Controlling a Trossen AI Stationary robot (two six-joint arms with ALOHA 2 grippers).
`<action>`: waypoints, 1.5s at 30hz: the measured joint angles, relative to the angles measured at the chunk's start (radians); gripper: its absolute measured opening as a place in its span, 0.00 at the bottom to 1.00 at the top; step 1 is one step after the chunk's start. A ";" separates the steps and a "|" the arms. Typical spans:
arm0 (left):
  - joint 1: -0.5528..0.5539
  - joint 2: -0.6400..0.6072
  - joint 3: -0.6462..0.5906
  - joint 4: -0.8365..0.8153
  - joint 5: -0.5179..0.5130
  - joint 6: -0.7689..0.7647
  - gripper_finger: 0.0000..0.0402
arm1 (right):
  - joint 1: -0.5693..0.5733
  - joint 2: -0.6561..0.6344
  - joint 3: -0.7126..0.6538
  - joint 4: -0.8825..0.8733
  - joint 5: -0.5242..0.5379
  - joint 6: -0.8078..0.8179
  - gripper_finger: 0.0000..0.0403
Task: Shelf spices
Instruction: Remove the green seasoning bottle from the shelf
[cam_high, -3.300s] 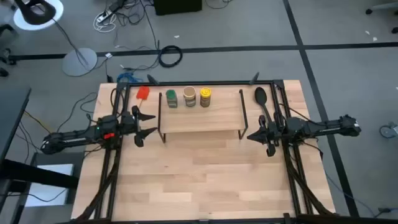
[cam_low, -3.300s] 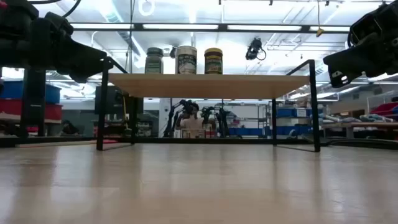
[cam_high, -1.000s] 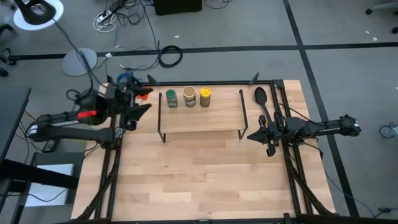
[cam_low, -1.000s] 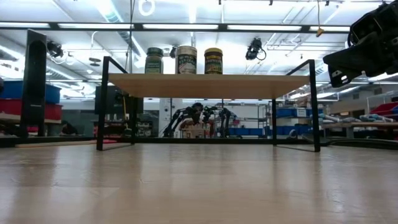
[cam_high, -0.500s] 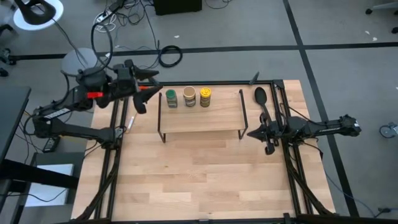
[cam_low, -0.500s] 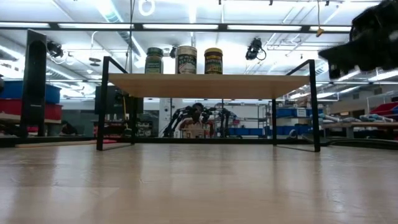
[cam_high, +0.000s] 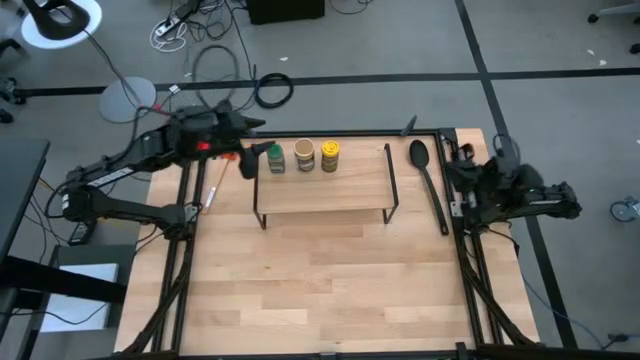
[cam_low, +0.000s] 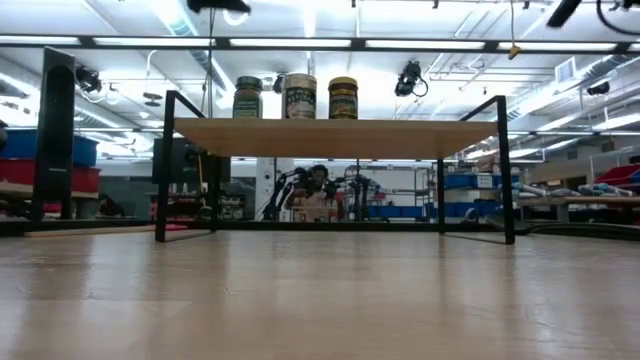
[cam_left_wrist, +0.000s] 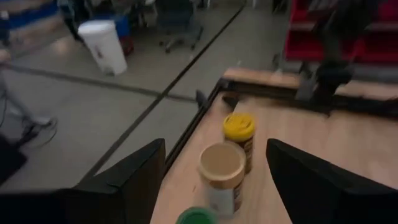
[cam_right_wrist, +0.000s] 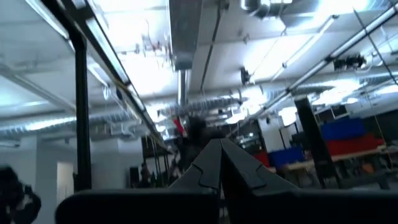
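All three jars (cam_high: 303, 156) already on shelf (cam_high: 340, 190), nothing left; my left gripper (cam_high: 254, 157) fingers apart at shelf's 10 o'clock, right gripper's (cam_right_wrist: 219, 163) together.

A robotics lab or workshop: exposed ceiling ducts (cam_right_wrist: 186, 37) and strip lights (cam_low: 290, 43) overhead, blue storage bins (cam_low: 470, 182) on shelving, other robot arms (cam_low: 310, 185) behind, cables (cam_high: 215, 65) trailing across grey floor (cam_high: 400, 40).

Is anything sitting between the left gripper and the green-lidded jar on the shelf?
Nothing visible. The left gripper, fingers open, sits just off the shelf end, in line with the green-lidded jar. The tan-lidded jar and yellow-lidded jar stand beyond it, not in the path.
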 joint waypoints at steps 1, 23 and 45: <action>0.012 0.016 0.000 -0.006 0.012 0.003 0.73 | 0.000 0.015 0.023 -0.001 0.000 0.000 0.02; 0.186 0.128 0.000 -0.217 0.142 0.094 0.84 | 0.000 0.420 0.358 0.025 0.111 -0.017 0.02; 0.186 0.198 0.004 -0.216 0.133 0.089 0.91 | 0.000 0.585 0.401 0.063 0.106 -0.027 0.16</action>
